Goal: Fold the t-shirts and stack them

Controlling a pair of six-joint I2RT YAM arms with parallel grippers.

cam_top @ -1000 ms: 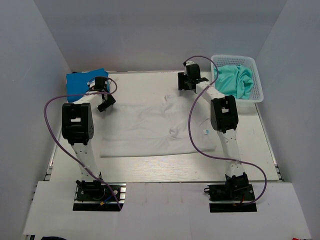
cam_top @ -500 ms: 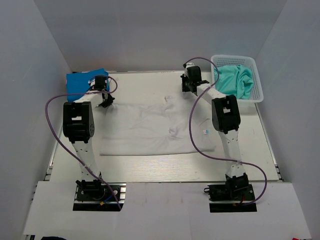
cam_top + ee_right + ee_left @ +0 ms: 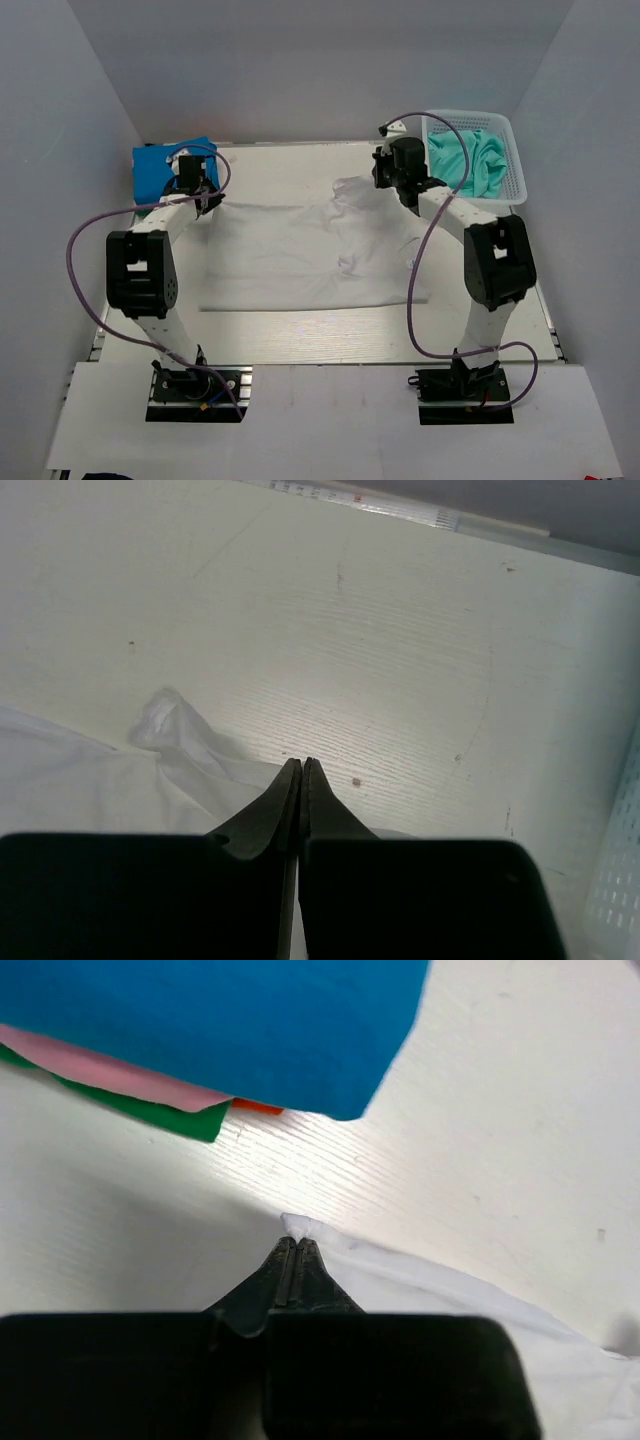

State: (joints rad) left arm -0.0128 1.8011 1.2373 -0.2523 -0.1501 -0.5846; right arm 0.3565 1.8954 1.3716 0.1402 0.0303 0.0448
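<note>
A white t-shirt (image 3: 300,260) lies spread across the table's middle. My left gripper (image 3: 203,200) is shut on its far-left corner; in the left wrist view that corner (image 3: 298,1225) pokes out just past my closed tips (image 3: 297,1243). My right gripper (image 3: 392,183) is shut at the shirt's far-right edge, where the cloth rises to it. In the right wrist view the closed tips (image 3: 302,765) sit over white cloth (image 3: 170,725). A folded stack (image 3: 160,165), blue on top, lies at the far left, with pink (image 3: 110,1075), green (image 3: 170,1115) and red (image 3: 258,1107) layers beneath.
A white lattice basket (image 3: 517,170) stands at the far right corner with a crumpled teal t-shirt (image 3: 465,160) inside, close beside my right gripper. The purple cables loop over both arms. Grey walls close off the table on three sides.
Both grippers went from open to shut on the white shirt's far edge. The right gripper shifted right toward the basket, lifting the cloth there; the left arm's elbow swung left.
</note>
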